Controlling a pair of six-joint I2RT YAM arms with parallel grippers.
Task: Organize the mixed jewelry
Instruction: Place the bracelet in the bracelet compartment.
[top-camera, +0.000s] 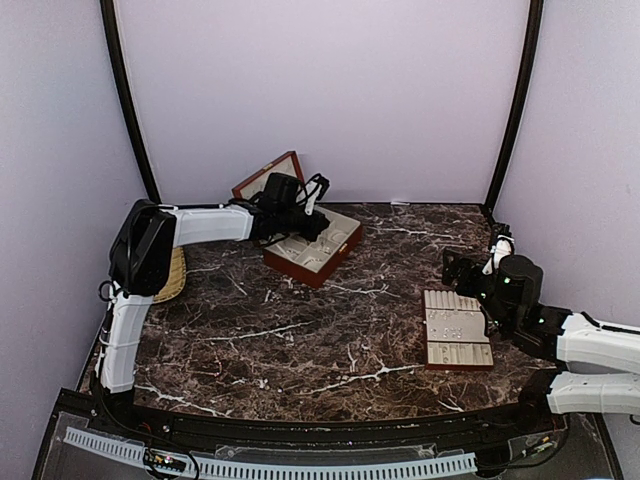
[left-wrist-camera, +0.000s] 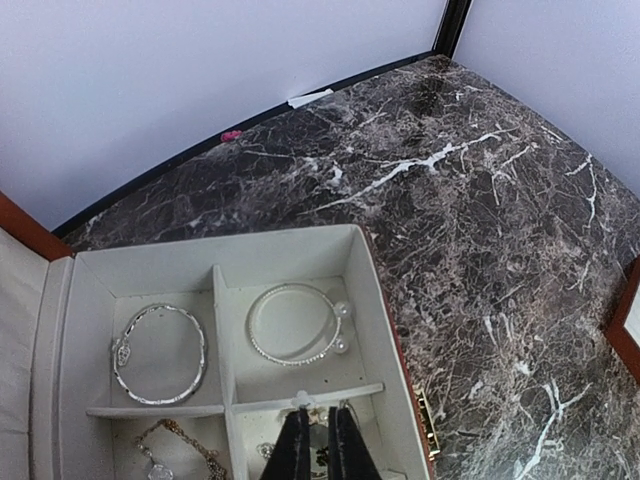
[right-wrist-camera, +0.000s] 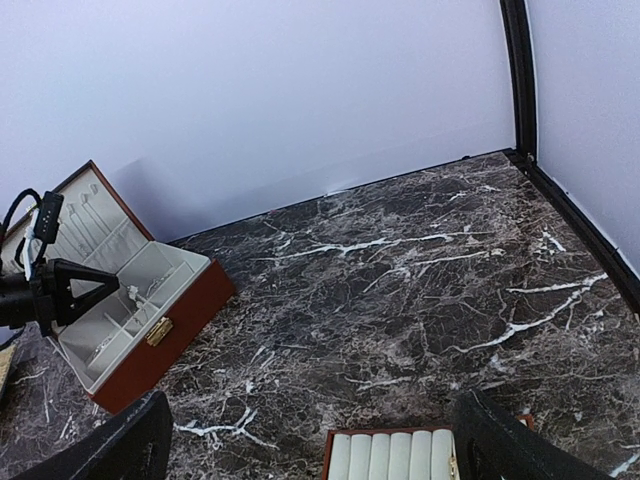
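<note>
Left tool (left-wrist-camera: 319, 418) is down inside the open wooden box (left-wrist-camera: 374, 320), over the near right compartment. Its fingers (left-wrist-camera: 297, 452) are clenched to a thin slit. I can't tell whether anything is pinched between them.

The jewelry (left-wrist-camera: 283, 359) I can see in that box:
- Straight ahead of the left tool, one compartment on: a bracelet (left-wrist-camera: 341, 345) with two pearl ends, lying flat.
- Ahead and to its left, across the divider: a silver bangle (left-wrist-camera: 122, 351), also flat.
- Just left of the fingers: a thin chain (left-wrist-camera: 185, 437), partly cut off by the frame edge.
- Right around the fingertips: some small bits (left-wrist-camera: 266, 451), too blurred to identify.

The box lid (top-camera: 268, 172) is tipped back, on the left tool's left side.

Right tool (right-wrist-camera: 310, 400) is released, with its fingers (right-wrist-camera: 110, 445) spread wide. It hangs above the bench (top-camera: 300, 340) and touches nothing. The slotted tray (right-wrist-camera: 390, 455) lies flat just below and behind it, between the two fingers in the wrist view. From the right tool, the box is well apart, ahead and to the left.
</note>
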